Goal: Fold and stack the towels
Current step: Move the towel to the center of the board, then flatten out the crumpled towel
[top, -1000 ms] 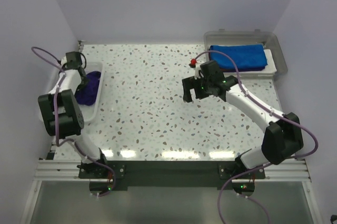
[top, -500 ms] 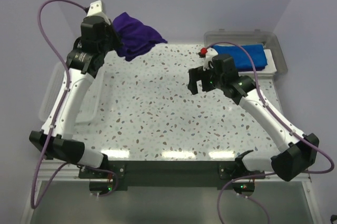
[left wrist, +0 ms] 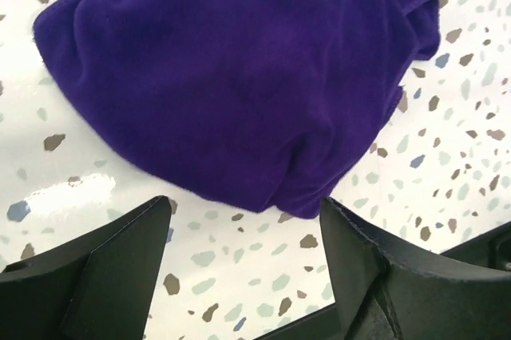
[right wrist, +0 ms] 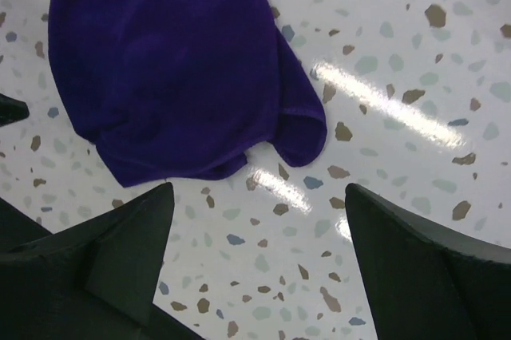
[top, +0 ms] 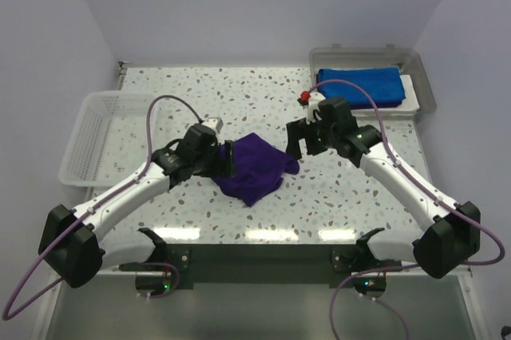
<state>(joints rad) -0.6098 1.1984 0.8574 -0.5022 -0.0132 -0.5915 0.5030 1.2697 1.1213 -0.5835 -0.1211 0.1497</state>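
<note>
The purple towel (top: 254,168) lies crumpled mid-table, left gripper (top: 227,158) at its left edge, right gripper (top: 299,142) at its right corner, both with jaws spread and empty. Far right, a folded blue towel (top: 361,86) rests in a tray (top: 428,92).

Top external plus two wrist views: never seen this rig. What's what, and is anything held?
These are two robot arms bolted at the table's near edge. The top view looks down from behind them: the left gripper and right gripper flank a crumpled purple towel on the speckled table. Each wrist view comes from a camera on an arm, looking past its own two black fingers at that towel. Both grippers are open and nothing is held. A white basket sits at the left edge. A folded blue towel lies in a clear bin at the far right.
</note>
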